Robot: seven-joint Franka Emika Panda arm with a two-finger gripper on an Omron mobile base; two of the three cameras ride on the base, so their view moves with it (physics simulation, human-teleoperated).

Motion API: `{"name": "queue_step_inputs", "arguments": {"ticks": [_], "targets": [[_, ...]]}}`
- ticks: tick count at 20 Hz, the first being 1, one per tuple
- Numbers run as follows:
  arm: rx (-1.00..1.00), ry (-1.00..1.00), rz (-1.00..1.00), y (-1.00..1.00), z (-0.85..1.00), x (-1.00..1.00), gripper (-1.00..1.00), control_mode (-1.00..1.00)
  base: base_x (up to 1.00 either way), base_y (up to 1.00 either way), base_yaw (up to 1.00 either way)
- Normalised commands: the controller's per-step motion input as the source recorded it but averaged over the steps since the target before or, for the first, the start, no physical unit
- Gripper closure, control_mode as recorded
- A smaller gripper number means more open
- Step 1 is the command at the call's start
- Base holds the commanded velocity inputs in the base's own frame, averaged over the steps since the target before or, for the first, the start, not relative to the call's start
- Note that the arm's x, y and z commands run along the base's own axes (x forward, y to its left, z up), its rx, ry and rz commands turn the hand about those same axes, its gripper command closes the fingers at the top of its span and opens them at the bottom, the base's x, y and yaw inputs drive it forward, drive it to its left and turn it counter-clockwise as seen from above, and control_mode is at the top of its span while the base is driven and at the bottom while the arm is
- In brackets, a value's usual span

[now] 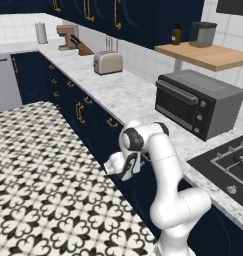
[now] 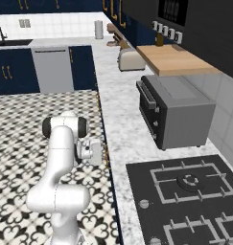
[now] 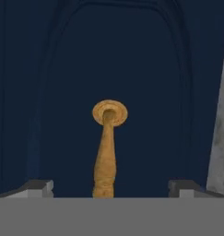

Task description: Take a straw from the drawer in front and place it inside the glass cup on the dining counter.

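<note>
Two grey fingertips [image 3: 39, 186] rise spread wide in my hand view, my gripper [image 3: 109, 189] released, the brass handle [image 3: 106, 152] standing between them against the navy drawer [image 3: 109, 55] front, untouched. From the left base view my gripper [image 1: 125, 172] sits low against the navy fronts under the marble worktop [image 1: 128, 92], near the toaster oven [image 1: 198, 102]. The right base view adds the hob [image 2: 185, 201] and toaster [image 2: 130, 60].
</note>
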Motion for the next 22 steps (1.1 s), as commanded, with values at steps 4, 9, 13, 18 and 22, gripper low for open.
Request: {"name": "queue_step_inputs", "arguments": {"ticks": [4,9,13,18,22], "targets": [[0.00,0.07,0.00,-0.25,-0.46,0.50,-1.00,-1.00,0.00,0.00,0.00],[0.00,0.07,0.00,-0.23,-0.42,0.41,-1.00,-1.00,0.00,0.00,0.00],[0.00,0.01,0.00,-0.19,-0.13,0.01,1.00,-1.00,0.00,0.00,0.00],[0.03,-0.03,0.00,0.03,0.00,-0.26,1.00,-1.00,0.00,0.00,0.00],[0.02,-0.03,0.00,0.48,0.00,-0.40,1.00,-1.00,0.00,0.00,0.00]]}}
